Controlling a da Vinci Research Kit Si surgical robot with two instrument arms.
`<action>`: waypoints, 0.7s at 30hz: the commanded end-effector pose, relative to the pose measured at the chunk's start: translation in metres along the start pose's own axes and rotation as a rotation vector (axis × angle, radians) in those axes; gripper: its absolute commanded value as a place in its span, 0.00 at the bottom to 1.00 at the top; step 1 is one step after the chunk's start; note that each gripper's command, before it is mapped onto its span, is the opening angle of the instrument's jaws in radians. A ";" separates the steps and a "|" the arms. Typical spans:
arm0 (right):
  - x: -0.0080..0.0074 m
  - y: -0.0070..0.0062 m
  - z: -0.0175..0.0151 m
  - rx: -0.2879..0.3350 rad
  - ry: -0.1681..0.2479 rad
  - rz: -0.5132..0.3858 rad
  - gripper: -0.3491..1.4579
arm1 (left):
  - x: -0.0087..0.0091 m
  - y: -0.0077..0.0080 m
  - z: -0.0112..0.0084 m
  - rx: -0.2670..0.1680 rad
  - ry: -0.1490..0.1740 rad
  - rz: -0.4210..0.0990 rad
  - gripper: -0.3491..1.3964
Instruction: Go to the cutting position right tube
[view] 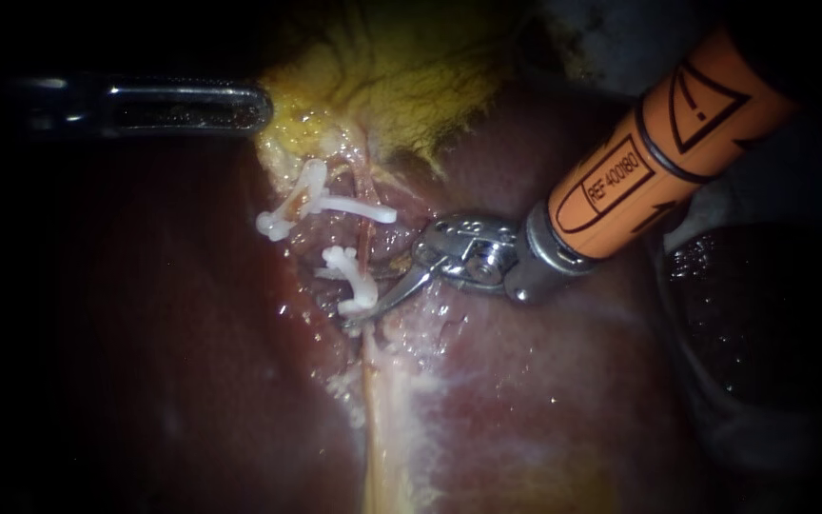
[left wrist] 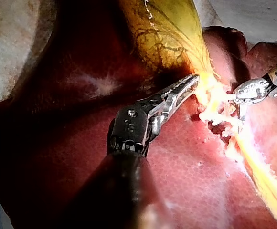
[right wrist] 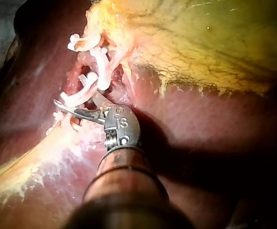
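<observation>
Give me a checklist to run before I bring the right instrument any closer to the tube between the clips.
1. Right instrument jaws open: ok, a gap shows between them.
2. Bare tube between the upper clips and the lower clip, endoscope view: ok, a short stretch shows.
3. Tube between the jaws: cannot tell, the lower clip hides that spot.
4. Jaws clear of the clips: not ok, one jaw lies right at the lower clip.
5. Left instrument clear of the site: ok, its tip is up at the gallbladder, apart from the clips.
</observation>
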 end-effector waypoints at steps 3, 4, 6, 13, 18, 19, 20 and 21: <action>-0.0008 0.0002 0.0006 -0.007 -0.020 -0.007 0.75 | 0.0000 0.0000 0.0000 0.000 0.000 0.000 0.00; -0.0008 0.0004 0.0006 -0.008 -0.020 -0.006 0.76 | 0.0000 0.0000 0.0000 0.000 0.000 0.000 0.00; -0.0004 0.0007 0.0004 -0.010 -0.018 -0.004 0.76 | 0.0000 0.0000 0.0000 0.000 0.000 0.000 0.00; -0.0008 0.0011 0.0003 -0.013 -0.021 0.001 0.76 | 0.0000 0.0000 0.0000 0.000 0.000 0.000 0.00; -0.0017 0.0007 0.0004 -0.012 -0.025 0.025 0.76 | 0.0000 0.0000 0.0000 0.000 0.000 0.000 0.00; -0.0018 0.0006 0.0004 -0.011 -0.026 0.036 0.76 | 0.0000 0.0000 0.0000 0.000 0.000 0.000 0.00; -0.0020 0.0005 0.0004 -0.008 -0.027 0.041 0.76 | 0.0000 0.0000 0.0000 0.000 0.000 0.000 0.00; -0.0021 0.0005 0.0004 -0.005 -0.029 0.046 0.76 | 0.0000 0.0000 0.0000 0.000 0.000 0.000 0.00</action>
